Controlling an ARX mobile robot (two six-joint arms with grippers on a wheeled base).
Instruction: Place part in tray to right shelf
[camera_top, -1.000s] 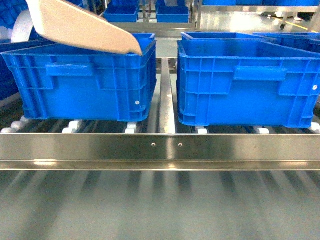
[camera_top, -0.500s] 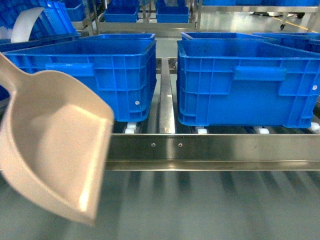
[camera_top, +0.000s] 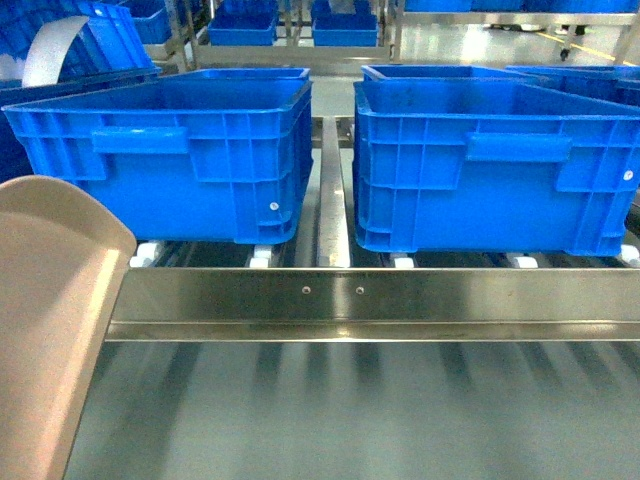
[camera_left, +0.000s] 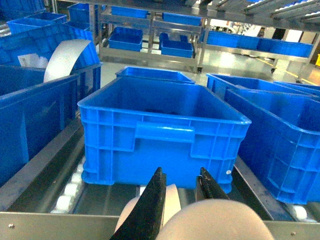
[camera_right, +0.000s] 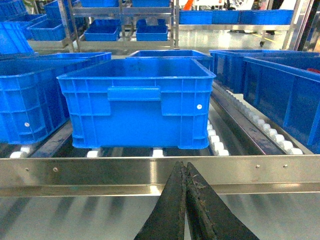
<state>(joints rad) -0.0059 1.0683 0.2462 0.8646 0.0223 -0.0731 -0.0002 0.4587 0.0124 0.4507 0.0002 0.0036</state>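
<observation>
The beige tray (camera_top: 50, 300) fills the lower left corner of the head view, in front of the right shelf's steel front rail (camera_top: 400, 300). What I see of its inside is bare. In the left wrist view my left gripper (camera_left: 182, 175) is shut on the tray's handle (camera_left: 172, 200), and the scoop's rounded back (camera_left: 215, 222) bulges just below the jaws. My right gripper (camera_right: 185, 167) is shut with nothing between its fingers and hangs before the shelf rail (camera_right: 100, 170). The part is out of view in every frame.
Two large blue crates (camera_top: 170, 150) (camera_top: 490, 160) stand side by side on the shelf's roller lanes, with a steel divider (camera_top: 332, 190) between them. More blue crates sit on racks behind and at the left. A white curved sheet (camera_top: 50, 45) leans at the far left.
The tray was tilted over the left crate's rim, then swung down in front of the rail. Now it sits lower and further left. The crates have not moved.
</observation>
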